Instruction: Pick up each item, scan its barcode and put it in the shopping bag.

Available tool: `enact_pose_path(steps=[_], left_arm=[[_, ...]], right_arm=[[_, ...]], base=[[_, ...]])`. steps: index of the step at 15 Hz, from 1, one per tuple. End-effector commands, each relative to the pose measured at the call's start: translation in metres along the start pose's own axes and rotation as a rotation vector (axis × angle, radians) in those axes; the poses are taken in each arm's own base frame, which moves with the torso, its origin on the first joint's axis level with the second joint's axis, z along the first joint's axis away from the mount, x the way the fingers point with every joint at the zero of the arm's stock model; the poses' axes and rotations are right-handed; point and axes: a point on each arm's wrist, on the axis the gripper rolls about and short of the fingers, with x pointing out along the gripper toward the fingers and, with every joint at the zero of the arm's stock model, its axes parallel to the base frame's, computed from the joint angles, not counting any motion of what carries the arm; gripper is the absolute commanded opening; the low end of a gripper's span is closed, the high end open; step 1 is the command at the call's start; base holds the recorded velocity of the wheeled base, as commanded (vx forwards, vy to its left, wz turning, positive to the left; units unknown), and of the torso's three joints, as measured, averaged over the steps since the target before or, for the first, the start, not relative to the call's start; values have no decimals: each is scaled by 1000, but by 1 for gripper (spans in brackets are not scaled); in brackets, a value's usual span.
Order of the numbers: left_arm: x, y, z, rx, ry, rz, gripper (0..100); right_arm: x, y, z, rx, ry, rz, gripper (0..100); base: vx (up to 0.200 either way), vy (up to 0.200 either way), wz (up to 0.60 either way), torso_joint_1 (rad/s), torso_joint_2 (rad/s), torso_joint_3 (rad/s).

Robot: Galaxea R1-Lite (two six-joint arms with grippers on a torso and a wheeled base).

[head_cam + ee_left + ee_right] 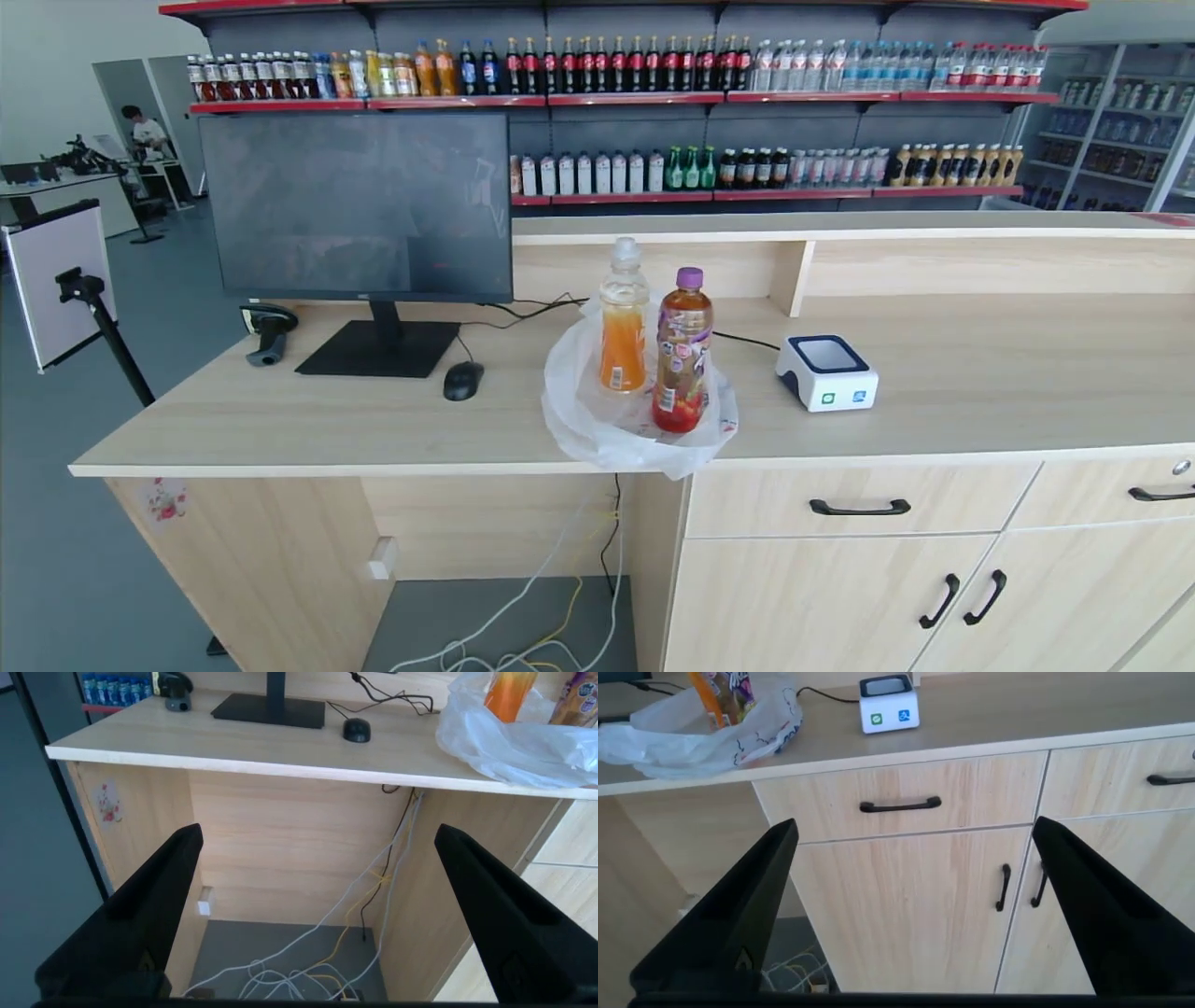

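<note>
Left end effector and right end effector both released, in front of the desk. Orange bottle and purple-capped bottle stand upright on the bag, scanner at their 3 o'clock. Grip the purple-capped bottle mid-body; you risk snagging the plastic.

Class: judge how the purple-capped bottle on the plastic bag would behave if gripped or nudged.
The purple-capped bottle is tall, narrow and upright, so a push would probably tip it. It looks nearly full, likely heavy for its size. The crumpled plastic bag beneath gives soft footing, and the orange bottle beside may get knocked.
</note>
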Motion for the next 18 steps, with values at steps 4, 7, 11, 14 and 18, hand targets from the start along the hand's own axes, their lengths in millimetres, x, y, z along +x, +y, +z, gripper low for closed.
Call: enact_pose_path(steps=[4, 7, 11, 14, 18], left_arm=[[0, 0, 0, -1, -2, 1, 100], [0, 0, 0, -1, 0, 1, 100], [0, 0, 0, -1, 0, 1, 100], [0, 0, 0, -3, 0, 1, 100], [0, 0, 0, -1, 0, 1, 100]], right_arm=[[0, 0, 0, 0, 2, 0, 100], [0, 0, 0, -2, 2, 0, 100], [0, 0, 0, -37, 2, 2, 100], [0, 0, 0, -36, 2, 2, 100], [0, 0, 0, -37, 3, 2, 100]], base=[[0, 0, 0, 0, 0, 0], [0, -200, 0, 12, 1, -4], [0, -200, 0, 5, 4, -2], [0, -200, 0, 2, 2, -1], [0, -50, 0, -1, 1, 1]])
